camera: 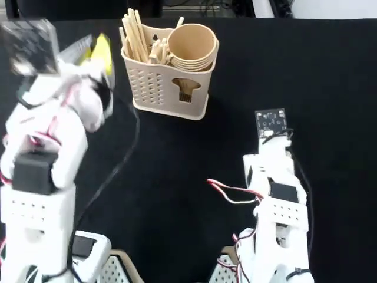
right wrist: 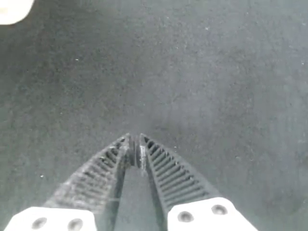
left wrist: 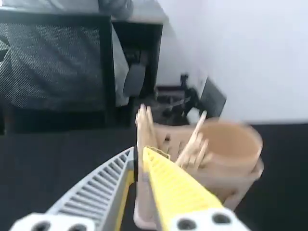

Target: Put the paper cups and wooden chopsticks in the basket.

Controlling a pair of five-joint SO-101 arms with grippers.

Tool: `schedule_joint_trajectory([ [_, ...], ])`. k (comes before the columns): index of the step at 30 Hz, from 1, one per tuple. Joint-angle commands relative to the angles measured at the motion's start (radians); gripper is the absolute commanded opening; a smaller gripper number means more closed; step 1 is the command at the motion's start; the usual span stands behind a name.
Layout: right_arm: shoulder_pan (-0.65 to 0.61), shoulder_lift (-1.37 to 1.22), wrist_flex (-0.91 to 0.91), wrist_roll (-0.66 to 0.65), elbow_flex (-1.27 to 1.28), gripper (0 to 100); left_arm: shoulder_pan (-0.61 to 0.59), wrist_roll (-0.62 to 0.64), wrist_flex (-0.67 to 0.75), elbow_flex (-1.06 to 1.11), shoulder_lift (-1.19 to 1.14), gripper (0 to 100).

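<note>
**Paper cups (camera: 191, 44) and wooden chopsticks (camera: 136, 38): both in basket (camera: 165, 88)**

Cups:
- Nested in one stack, mouths up.
- Seated inside the basket on the side toward the right arm.
- Top rim standing above the basket wall.

Chopsticks:
- Bundled upright just beside the stack, on the side toward the left arm.
- Upper ends fanning out above the rim.

Basket:
- Upright at the far middle of the black table (camera: 330, 71).
- Perforated wall facing the arms.

Left gripper (left wrist: 138, 151):
- Raised off the table, near the basket on its chopstick side, pointed toward it.
- Fingers (left wrist: 173, 187), one grey and one yellow, together at the tips.
- Nothing held between them.

Right gripper (right wrist: 135, 144):
- Low over bare table, well apart from the basket, on the side nearer the arm bases.
- Fingers (right wrist: 168, 178) closed tip to tip, clamped on nothing.
</note>
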State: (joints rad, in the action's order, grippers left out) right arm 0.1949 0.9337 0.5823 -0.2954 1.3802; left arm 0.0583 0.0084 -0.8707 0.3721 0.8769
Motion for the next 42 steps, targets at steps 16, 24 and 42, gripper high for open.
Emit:
schedule_joint_trajectory([
  [16,-0.155,0.012,-0.021,0.002,0.143,2.9,-0.214,-0.255,0.160,1.326,0.876,3],
  [24,-0.157,0.012,-0.021,0.002,0.154,2.8,-0.231,-0.261,-0.103,1.331,0.878,3],
  [42,-0.157,0.012,-0.021,0.002,0.154,2.8,-0.240,-0.262,-0.137,1.331,0.876,3],
])
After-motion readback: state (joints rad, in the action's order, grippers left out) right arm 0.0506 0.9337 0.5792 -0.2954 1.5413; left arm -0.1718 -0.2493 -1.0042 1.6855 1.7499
